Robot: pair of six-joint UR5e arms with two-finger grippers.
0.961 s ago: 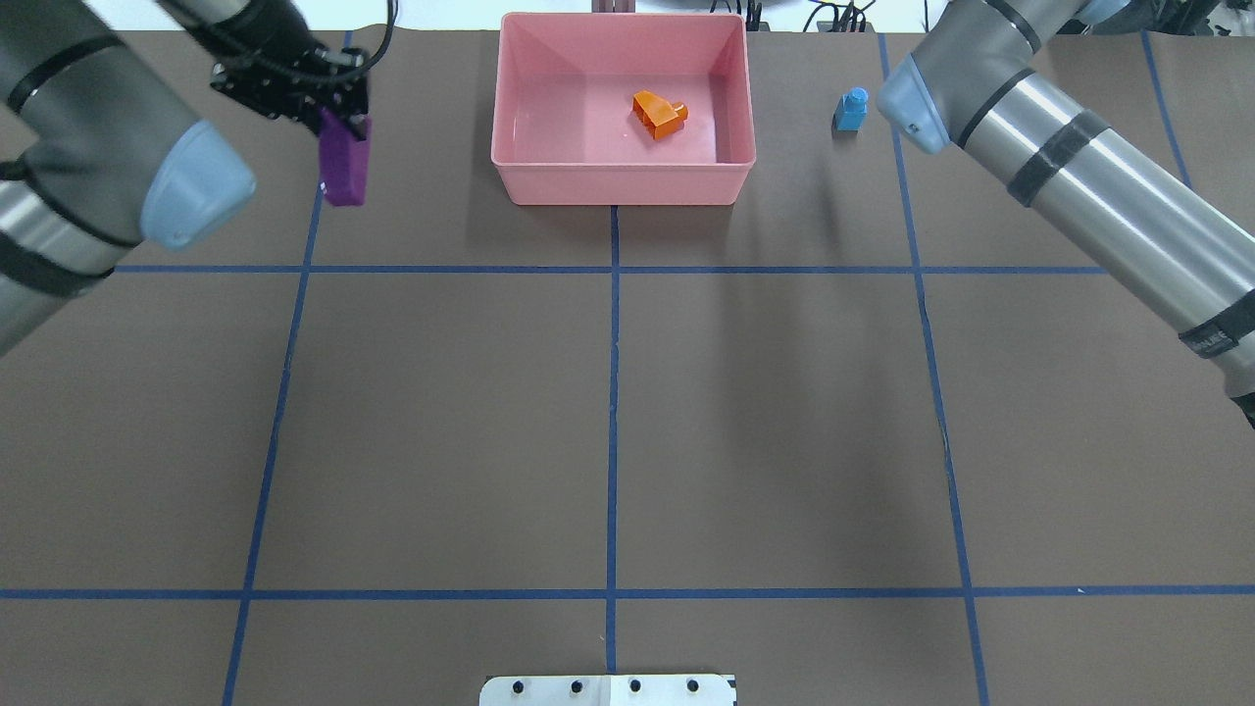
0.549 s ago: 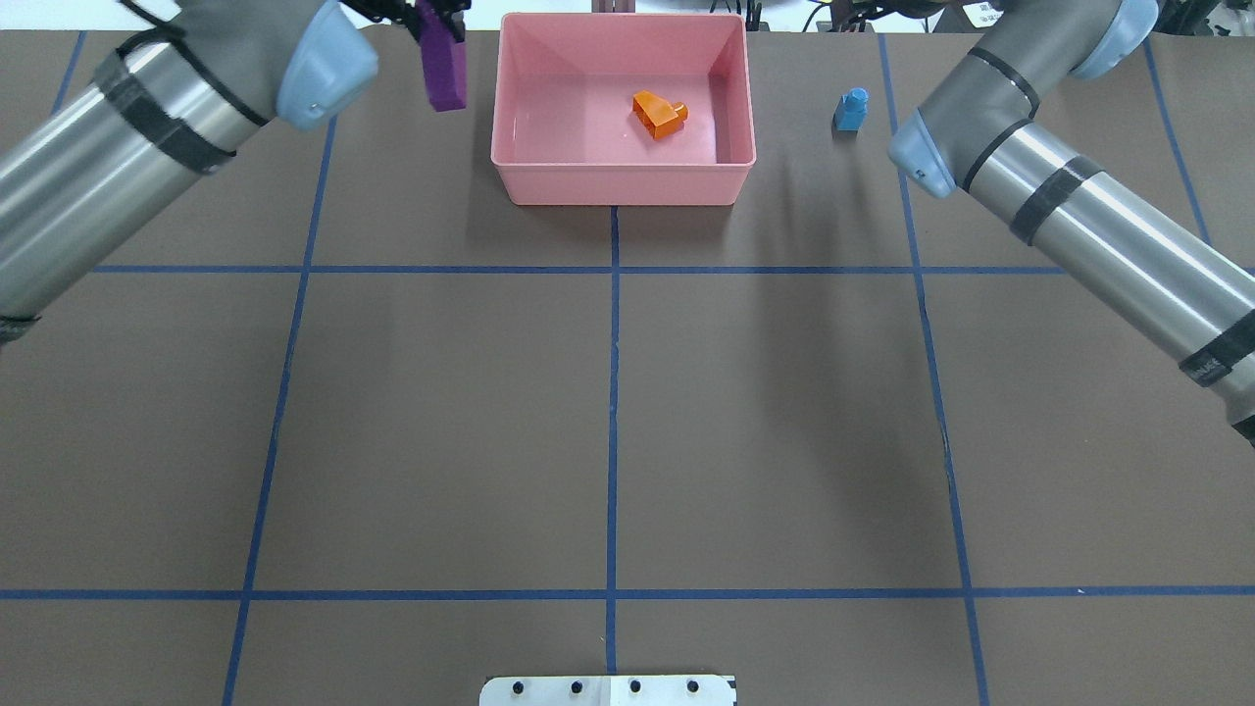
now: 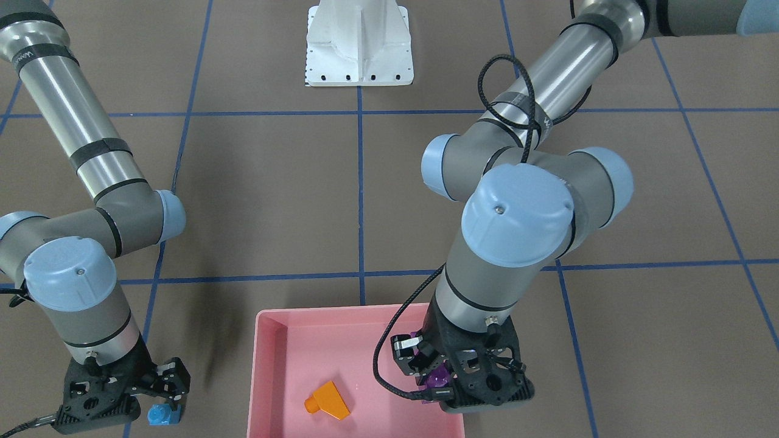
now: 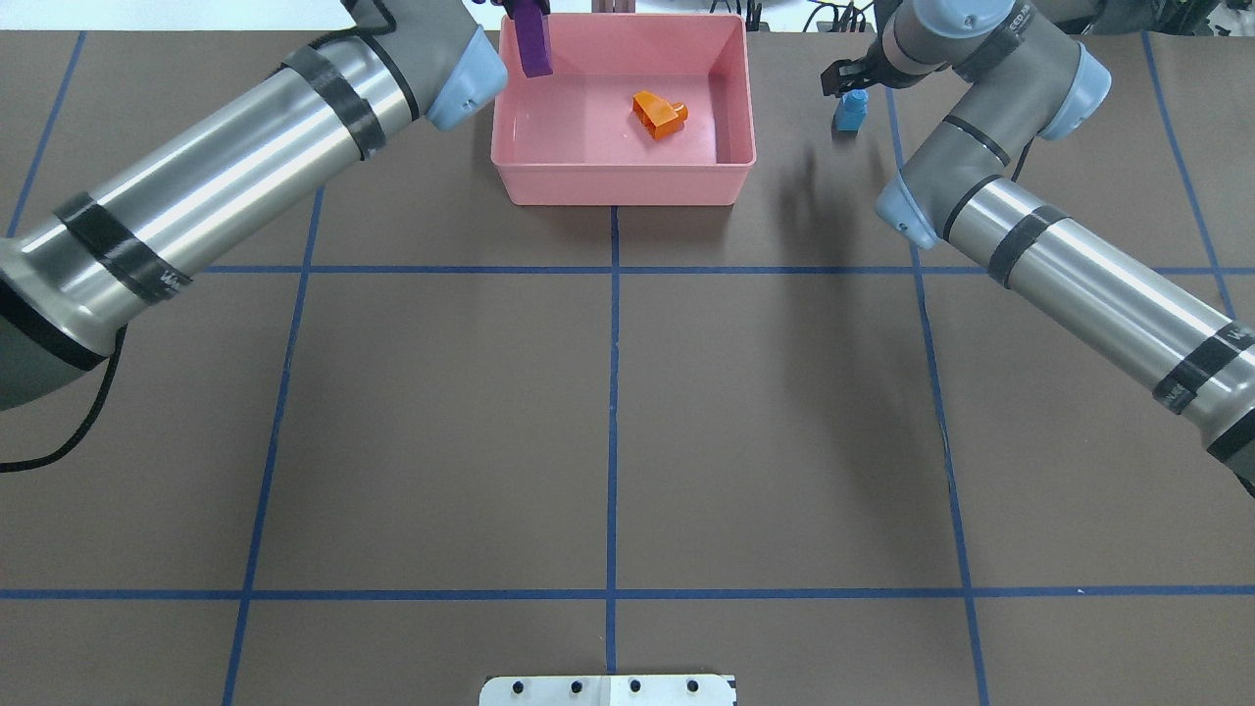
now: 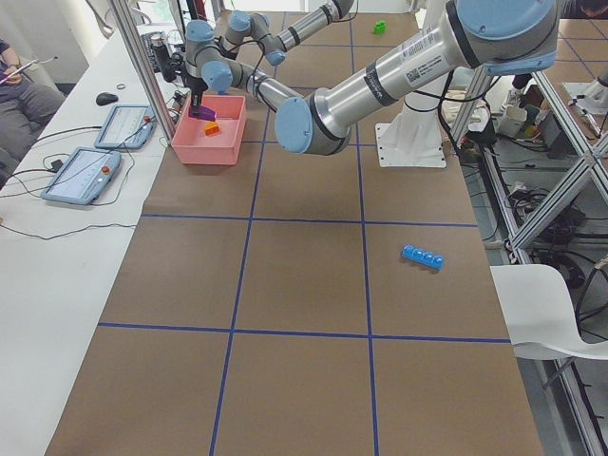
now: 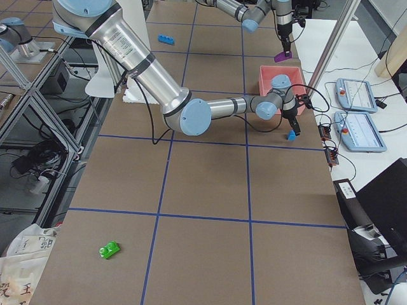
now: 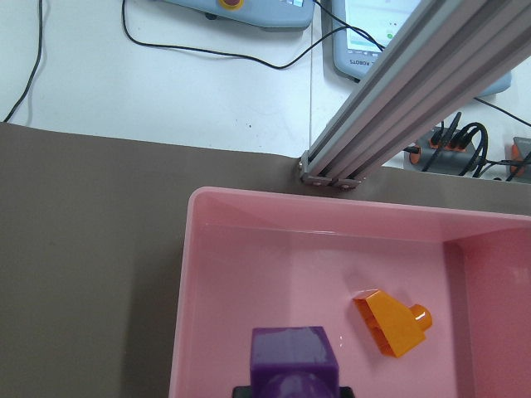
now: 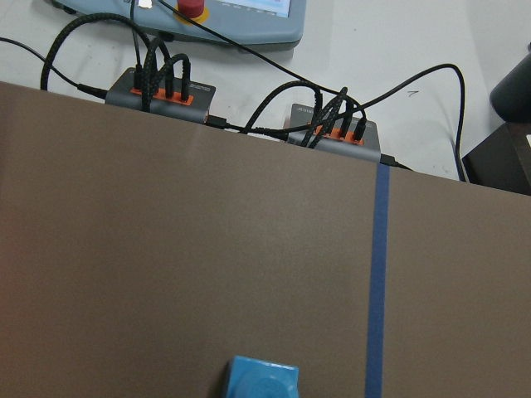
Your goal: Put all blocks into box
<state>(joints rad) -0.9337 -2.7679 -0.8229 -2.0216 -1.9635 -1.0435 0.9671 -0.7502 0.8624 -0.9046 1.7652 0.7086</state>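
Hanging on end from the left gripper [image 3: 439, 382], the purple oblong plastic block [image 4: 532, 47] is above the shallow pink rectangular plastic box [image 4: 618, 192]. It is over the box's side that is on the robot's left. The gripper's jaws are clamped on the block's upper end, and its lower end is free. From the right side view the block is clear of the box's rim. In the left wrist view it sits just inside the left wall.

1 block lies on the box floor: the orange sloped plastic block [image 4: 659, 114], near the middle and apart from every wall.

On the robot's right of the box, apart from it, the small light-blue plastic block [image 3: 163, 415] stands upright on the brown table [image 4: 441, 412], just beside a blue tape line [image 8: 377, 274]. The right gripper [image 3: 159, 389] hovers directly over this block with its jaws spread. Whether a finger touches the block cannot be told.

2 more blocks lie on the table, well apart from the box. The long blue 4-stud plastic block [image 5: 423, 256] is toward the robot's left end, and the green 2-stud plastic block [image 6: 110, 250] toward the robot's right end. The white metal base plate [image 3: 359, 42] sits at the robot's edge of the table.
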